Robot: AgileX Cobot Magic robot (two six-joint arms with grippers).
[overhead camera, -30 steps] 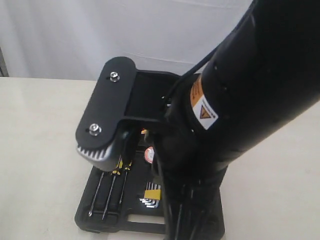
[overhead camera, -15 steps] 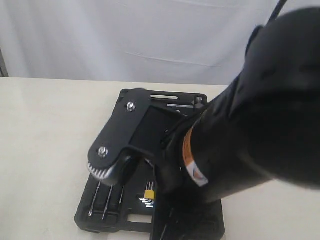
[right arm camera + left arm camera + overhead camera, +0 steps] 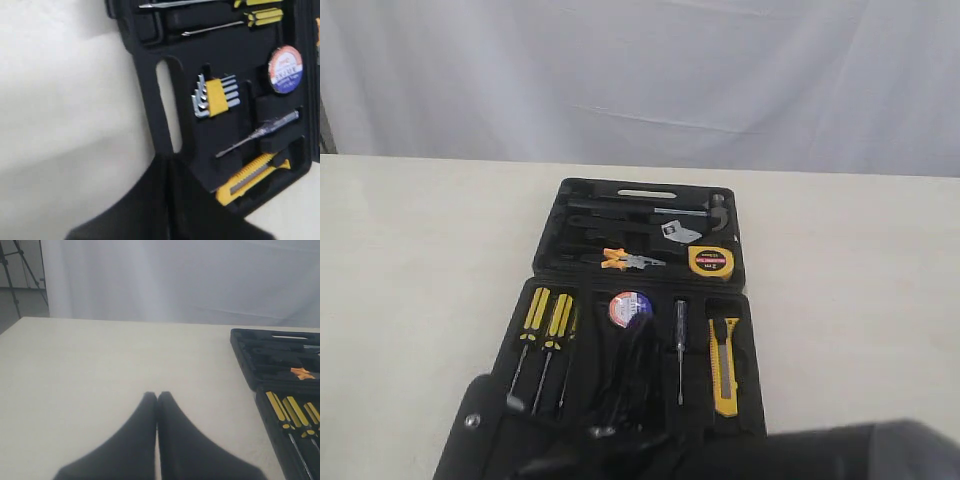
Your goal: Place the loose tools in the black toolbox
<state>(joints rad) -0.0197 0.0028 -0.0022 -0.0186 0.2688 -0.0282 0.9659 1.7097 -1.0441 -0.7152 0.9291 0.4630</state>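
The black plastic toolbox (image 3: 548, 250) lies open and flat on the beige tabletop (image 3: 420, 250), and the tools sit in its moulded slots. In the far half, the pliers with black-orange handles (image 3: 620, 260) lie just beside the round yellow tape measure (image 3: 711, 262), below a steel-headed hammer (image 3: 690, 208). In the near half, the black tape roll with white-red-blue label (image 3: 630, 309) sits between the three yellow-black screwdrivers (image 3: 548, 330) and a slim clear-handled tester screwdriver (image 3: 680, 345). The yellow-black utility knife (image 3: 724, 365) lies in the slot at the right end of that half.

The left end effector (image 3: 156, 396) is held low over bare tabletop, well apart from the toolbox, pointing toward the white backdrop. Its two black fingers are pressed together and grip nothing.

The right end effector (image 3: 167, 162) is angled down at the near half of the toolbox. Its fingers are also pressed together and empty, and they overlap the handle-side edge close to the utility knife. The silver hex key set in its yellow holder (image 3: 215, 95) shows beside the handle slot. How high the fingers are above the case cannot be told.

In the exterior view a blurred black arm section (image 3: 820, 455) fills the bottom edge, hiding the toolbox's near rim.
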